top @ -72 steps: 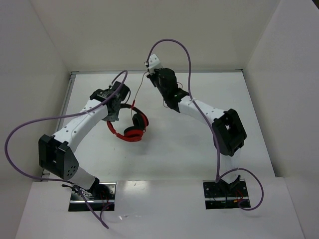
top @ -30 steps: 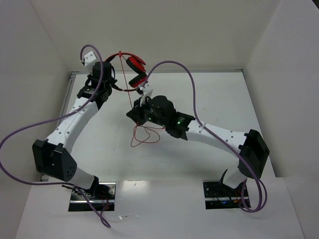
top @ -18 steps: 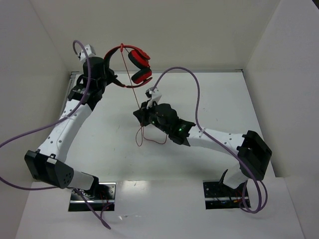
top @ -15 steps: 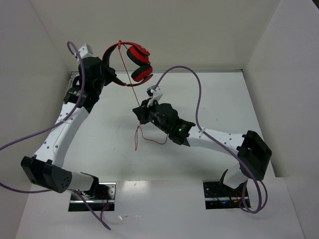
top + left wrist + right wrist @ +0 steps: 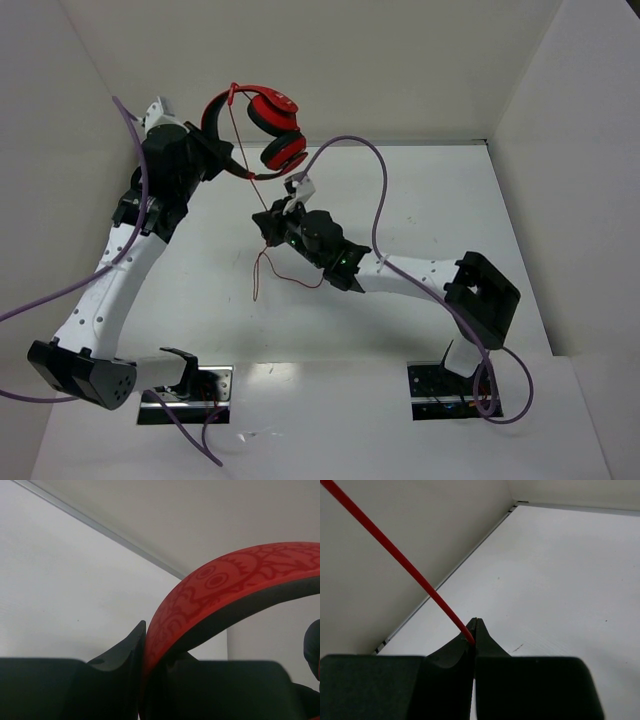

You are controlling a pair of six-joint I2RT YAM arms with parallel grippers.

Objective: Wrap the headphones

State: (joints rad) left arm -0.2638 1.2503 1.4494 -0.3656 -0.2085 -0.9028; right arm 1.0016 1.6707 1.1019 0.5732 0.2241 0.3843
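Observation:
The headphones (image 5: 275, 125) hang in the air at the back left, both red ear cups side by side. My left gripper (image 5: 213, 140) is shut on the red and black headband (image 5: 225, 582), which fills the left wrist view between the jaws (image 5: 150, 647). The thin red cable (image 5: 248, 150) runs taut from the headband top down to my right gripper (image 5: 267, 220), which is shut on it. In the right wrist view the cable (image 5: 395, 555) enters the closed tips (image 5: 474, 630). The cable's loose end (image 5: 262, 270) hangs below in a loop near the table.
White walls enclose the table (image 5: 420, 200) on three sides, with a metal strip along the back edge (image 5: 420, 143). Thick purple robot cables (image 5: 375, 190) arch over both arms. The two arm bases (image 5: 185, 385) sit at the near edge.
My left arm has raised the headphones higher and swung them toward the back. My right gripper took the cable and moved across to mid-table, drawing it taut.

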